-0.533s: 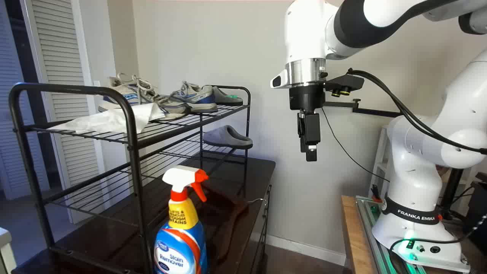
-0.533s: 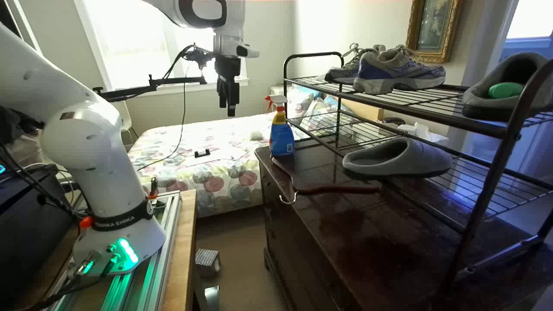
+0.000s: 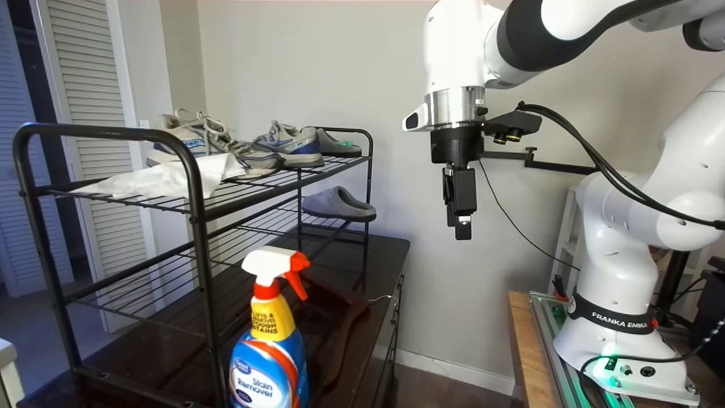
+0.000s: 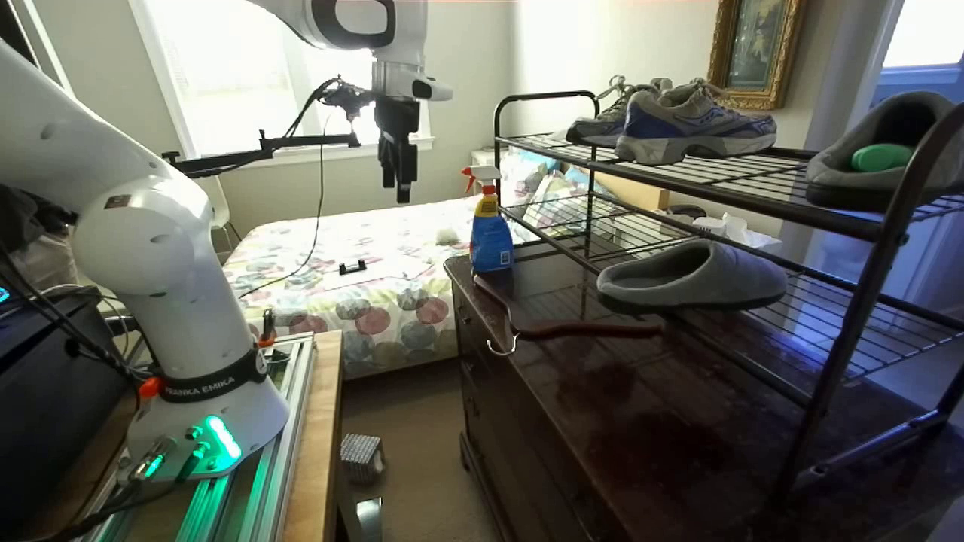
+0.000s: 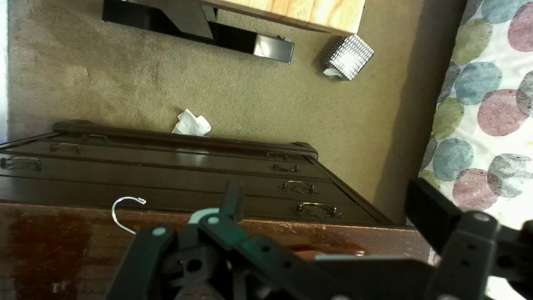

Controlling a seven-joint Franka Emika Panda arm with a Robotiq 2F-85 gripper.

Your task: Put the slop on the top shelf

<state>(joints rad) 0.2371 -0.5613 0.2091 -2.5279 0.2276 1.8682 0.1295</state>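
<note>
A grey slip-on shoe, the slop (image 3: 338, 205), sits on the wire tier below the top in both exterior views (image 4: 693, 278), its end over the tier's front edge. The top shelf (image 3: 255, 198) of the black rack also shows in both exterior views (image 4: 791, 205). It bears grey-and-white sneakers and a similar grey slipper. My gripper (image 3: 460, 224) hangs pointing down, apart from the rack on the robot's side (image 4: 399, 184). In the wrist view its fingers (image 5: 333, 204) are wide apart with nothing between them. The slop is out of the wrist view.
A similar slipper (image 4: 866, 177) with a green item inside and sneakers (image 4: 693, 128) stand on the top shelf, with white paper (image 3: 164, 175). A spray bottle (image 3: 269, 351) and a brown hanger (image 4: 580, 330) are on the dark dresser (image 4: 602, 421). A bed (image 4: 361, 248) lies beyond.
</note>
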